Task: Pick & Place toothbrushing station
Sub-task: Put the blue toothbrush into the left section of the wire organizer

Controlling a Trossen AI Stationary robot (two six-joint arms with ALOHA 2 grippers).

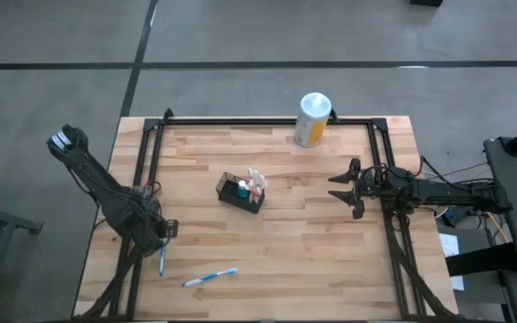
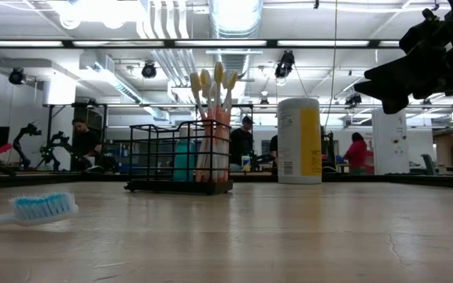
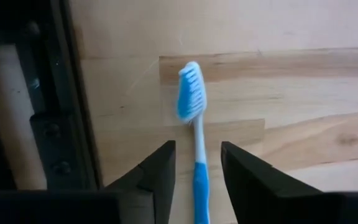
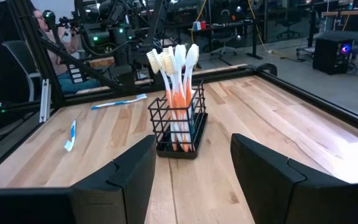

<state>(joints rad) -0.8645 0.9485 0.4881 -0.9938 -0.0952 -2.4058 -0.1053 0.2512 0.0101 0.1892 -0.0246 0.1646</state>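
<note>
While the left gripper [image 3: 196, 177] hangs low over the worktop [image 1: 312, 260] at about eight o'clock from its centre, its fingers [image 3: 156, 180] stand a little apart on either side of a blue-and-white toothbrush [image 3: 195, 134] whose handle runs between them; the wrist view does not show either finger touching the handle. That brush lies flat on the wood, bristle head pointing away from the fingers, just beside the dark frame rail on the left edge. A second blue toothbrush [image 1: 209, 278] lies flat at about seven o'clock, a short way off. The toothbrushing station [image 1: 241, 192], a small black wire basket, stands upright near the centre of the worktop, holding a cluster of pale and orange toothbrushes [image 2: 213, 126] on end and something teal [image 1: 242, 189] beside them. A white-topped yellow canister [image 1: 312, 119] stands at twelve o'clock near the far rail. The right gripper [image 1: 346, 187] hovers at three o'clock, aimed at the basket, its fingers partly open and empty.
</note>
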